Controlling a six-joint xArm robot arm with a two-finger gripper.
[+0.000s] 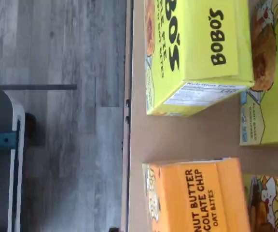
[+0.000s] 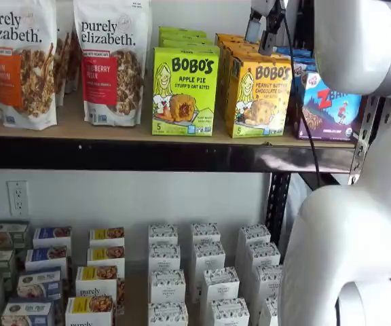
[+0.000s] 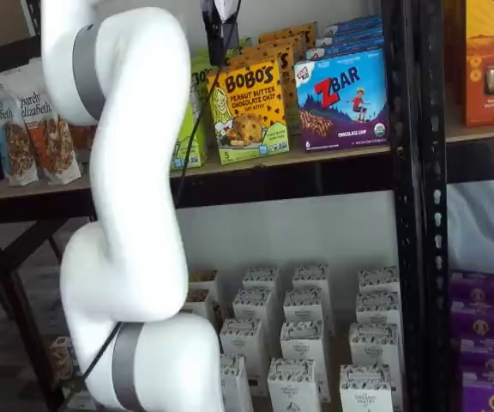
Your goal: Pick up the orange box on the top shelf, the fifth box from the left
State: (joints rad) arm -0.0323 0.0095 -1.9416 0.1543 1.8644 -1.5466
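Observation:
The orange box (image 2: 260,98) reads BOBO'S Peanut Butter Chocolate Chip and stands upright at the front of the top shelf (image 2: 114,129), between a green Bobo's Apple Pie box (image 2: 184,92) and a blue ZBar box (image 2: 331,109). It shows in both shelf views (image 3: 247,112). My gripper (image 2: 263,37) hangs from the view's top edge just above and behind the orange box's top. A gap shows between its two black fingers and nothing is in them. It also shows in a shelf view (image 3: 221,43). The wrist view looks down on the orange box's top (image 1: 197,198) and the shelf board (image 1: 177,137).
More orange and green boxes stand in rows behind the front ones (image 1: 274,72). Granola bags (image 2: 110,61) stand at the shelf's left. Small white boxes (image 2: 202,272) fill the lower shelf. My white arm (image 3: 127,215) stands before the shelves. A black upright (image 3: 410,172) is right of the ZBar box.

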